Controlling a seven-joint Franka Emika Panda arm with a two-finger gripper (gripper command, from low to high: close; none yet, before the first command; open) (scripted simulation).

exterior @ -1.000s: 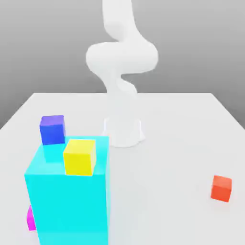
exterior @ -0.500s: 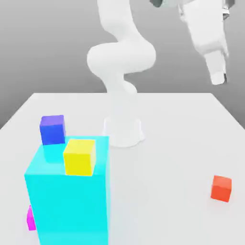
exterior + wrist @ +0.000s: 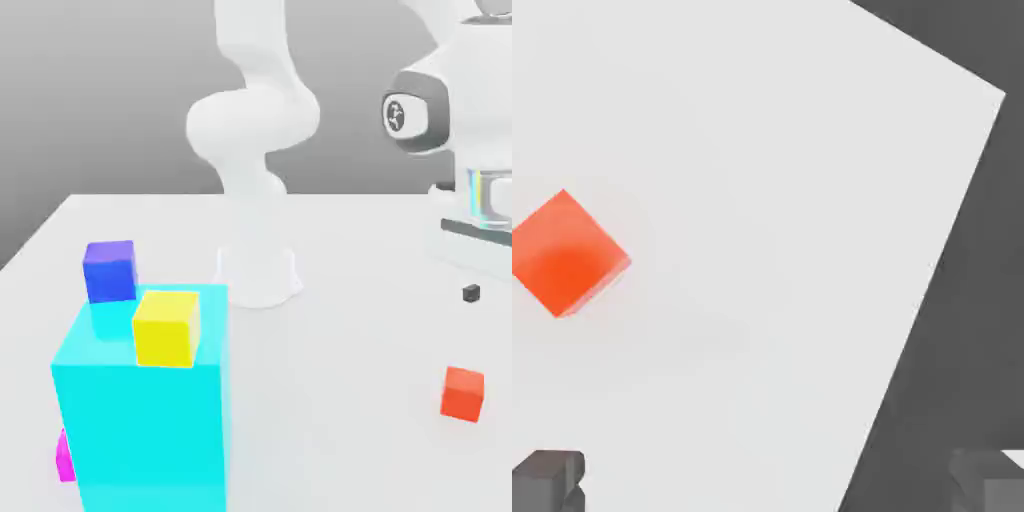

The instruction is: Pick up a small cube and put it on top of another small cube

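Gripper (image 3: 767, 481) wide open above table (image 3: 340, 350), apart from red-orange cube (image 3: 462, 395).

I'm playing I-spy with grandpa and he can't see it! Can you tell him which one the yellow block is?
Find the big cyan block toward the exterior view's left. On its top sits the small yellow cube, near the edge of the cyan block's big front face. Its yellow color sets it apart from the blue cube behind it.

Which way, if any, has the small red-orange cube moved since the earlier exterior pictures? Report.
No: the small red-orange cube sits at the same spot relative to the big cyan block.
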